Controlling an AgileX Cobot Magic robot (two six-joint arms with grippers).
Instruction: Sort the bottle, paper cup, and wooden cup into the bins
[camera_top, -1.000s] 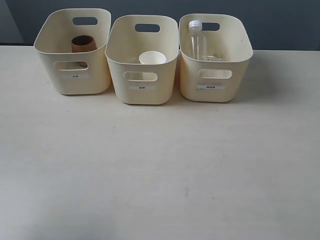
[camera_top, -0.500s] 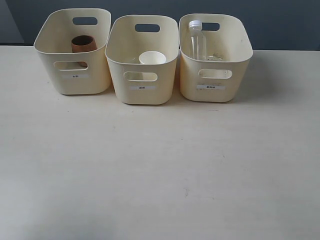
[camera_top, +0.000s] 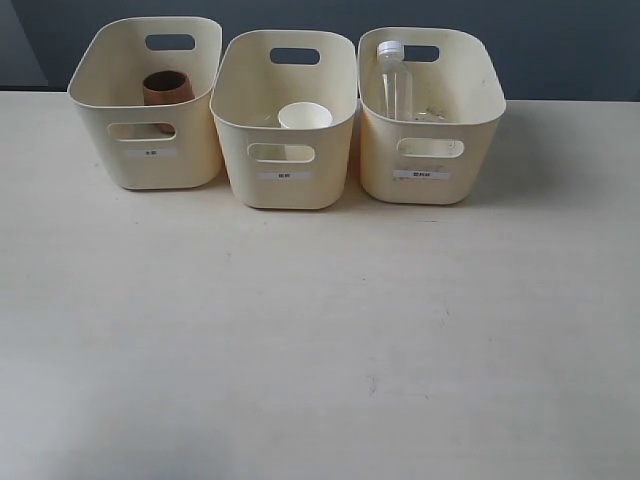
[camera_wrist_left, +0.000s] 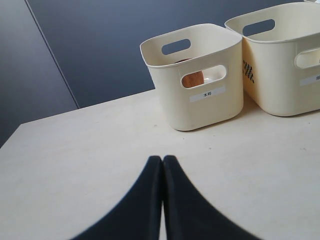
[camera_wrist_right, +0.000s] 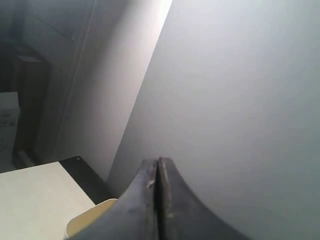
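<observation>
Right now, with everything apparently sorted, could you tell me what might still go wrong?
Mainly tipping. The bottle stands upright and rises above the rim of the right bin, so a bump could topple it. The paper cup is light and stands in the middle bin. The three bins sit very close together, so a nudge to one may shift its neighbour. Both sets of jaws are shut and empty, clear of the bins.

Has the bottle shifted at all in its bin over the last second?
No. The bottle stands upright in the same spot in the right bin, its white cap level with the rear handle cutout, as before.
</observation>
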